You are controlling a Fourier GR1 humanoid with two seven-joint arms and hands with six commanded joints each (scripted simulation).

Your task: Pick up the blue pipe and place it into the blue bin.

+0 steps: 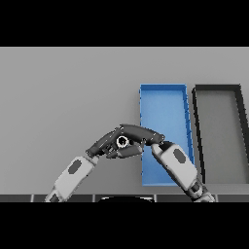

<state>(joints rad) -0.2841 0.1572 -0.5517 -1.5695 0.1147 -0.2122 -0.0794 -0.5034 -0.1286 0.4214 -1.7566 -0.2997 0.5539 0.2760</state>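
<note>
Right hand (138, 133) at blue bin (165, 114) edge; blue pipe not discernible.

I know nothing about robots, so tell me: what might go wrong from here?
The two hands meet at the blue bin's left edge, so the left hand and right hand may bump. No blue pipe shows plainly between them, so I cannot tell if it is held. The black bin sits close beside, inviting a misplaced drop.

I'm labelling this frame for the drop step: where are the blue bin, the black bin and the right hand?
blue bin (163, 104): head view, bare floor near its far end.
black bin (219, 131): head view, grey floor inside.
right hand (138, 132): head view, back of the hand.
</note>
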